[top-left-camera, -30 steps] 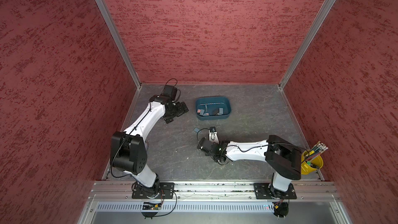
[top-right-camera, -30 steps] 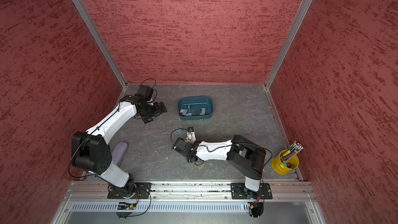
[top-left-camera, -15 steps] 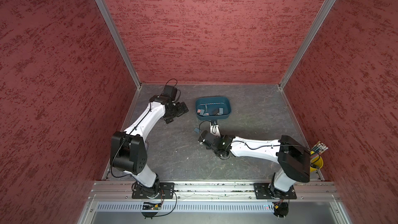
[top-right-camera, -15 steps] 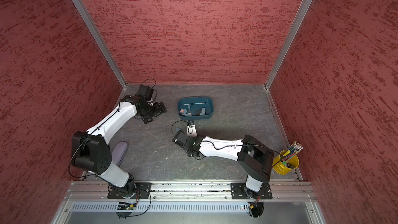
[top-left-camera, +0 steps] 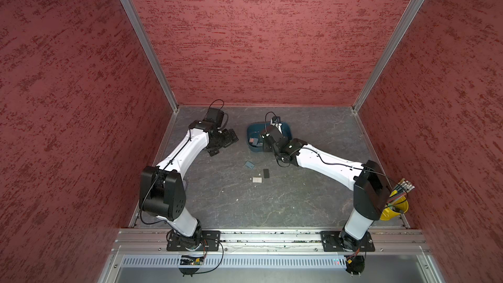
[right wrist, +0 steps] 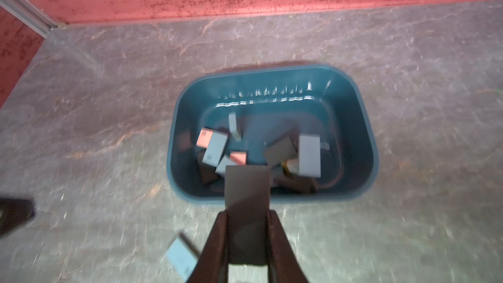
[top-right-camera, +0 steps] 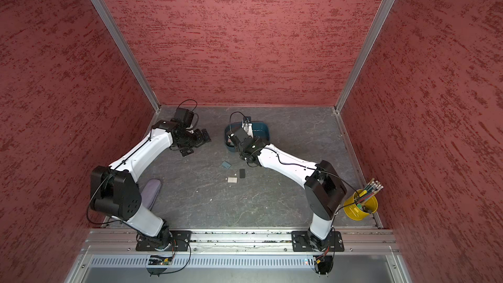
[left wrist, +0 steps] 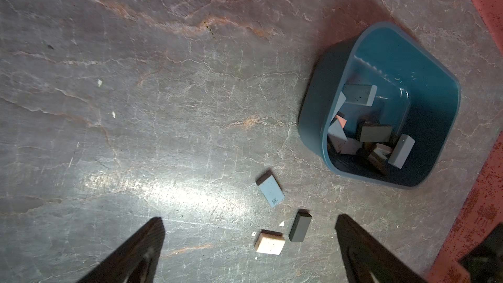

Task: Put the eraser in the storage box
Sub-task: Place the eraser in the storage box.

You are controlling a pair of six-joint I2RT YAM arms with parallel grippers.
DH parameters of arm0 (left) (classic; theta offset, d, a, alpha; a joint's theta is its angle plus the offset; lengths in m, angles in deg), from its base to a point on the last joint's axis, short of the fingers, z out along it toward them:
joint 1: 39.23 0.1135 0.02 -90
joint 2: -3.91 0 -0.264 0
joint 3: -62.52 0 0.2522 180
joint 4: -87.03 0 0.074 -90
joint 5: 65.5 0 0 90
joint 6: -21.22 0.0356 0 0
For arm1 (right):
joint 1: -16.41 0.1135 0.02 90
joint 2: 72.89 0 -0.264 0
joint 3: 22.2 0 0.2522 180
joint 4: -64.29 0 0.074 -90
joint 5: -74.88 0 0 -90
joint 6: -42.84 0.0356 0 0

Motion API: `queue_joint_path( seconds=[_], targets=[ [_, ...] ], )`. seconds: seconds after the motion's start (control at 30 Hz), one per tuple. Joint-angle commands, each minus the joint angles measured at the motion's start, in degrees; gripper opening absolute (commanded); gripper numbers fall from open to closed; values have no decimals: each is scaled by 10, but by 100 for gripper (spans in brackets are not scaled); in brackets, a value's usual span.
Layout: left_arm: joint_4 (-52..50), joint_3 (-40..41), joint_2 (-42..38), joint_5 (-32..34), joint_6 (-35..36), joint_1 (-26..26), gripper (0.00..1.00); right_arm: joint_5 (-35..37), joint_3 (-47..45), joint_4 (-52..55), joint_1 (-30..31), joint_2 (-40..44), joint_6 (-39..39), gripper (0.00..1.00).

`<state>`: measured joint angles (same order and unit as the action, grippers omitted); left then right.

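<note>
Grey veined floor (top-left-camera: 272, 200), red textured walls (top-left-camera: 258, 36); right fingers (right wrist: 217, 243) tight on dark eraser (right wrist: 246, 200); left fingers (left wrist: 141, 249) wide, empty.

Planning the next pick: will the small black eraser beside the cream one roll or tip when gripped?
The black eraser is a flat-sided block lying on a long face, so it likely won't roll or tip. Small and solid-looking, it is probably light and stiff. The cream eraser lies close by and might get nudged.

Glossy plastic storage box (right wrist: 351, 186), matt floor (right wrist: 109, 137)
</note>
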<state>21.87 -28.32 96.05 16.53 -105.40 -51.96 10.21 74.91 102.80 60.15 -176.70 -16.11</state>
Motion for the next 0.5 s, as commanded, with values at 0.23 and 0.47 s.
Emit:
queue_joint_path(
  seconds=[0.23, 0.47],
  targets=[
    [9, 6, 7, -12, -1, 5, 100, -90, 133, 39, -74, -140, -44, 17],
    [12, 8, 8, -15, -1, 3, 100, -95, 195, 74, -87, -197, -52, 24]
  ],
)
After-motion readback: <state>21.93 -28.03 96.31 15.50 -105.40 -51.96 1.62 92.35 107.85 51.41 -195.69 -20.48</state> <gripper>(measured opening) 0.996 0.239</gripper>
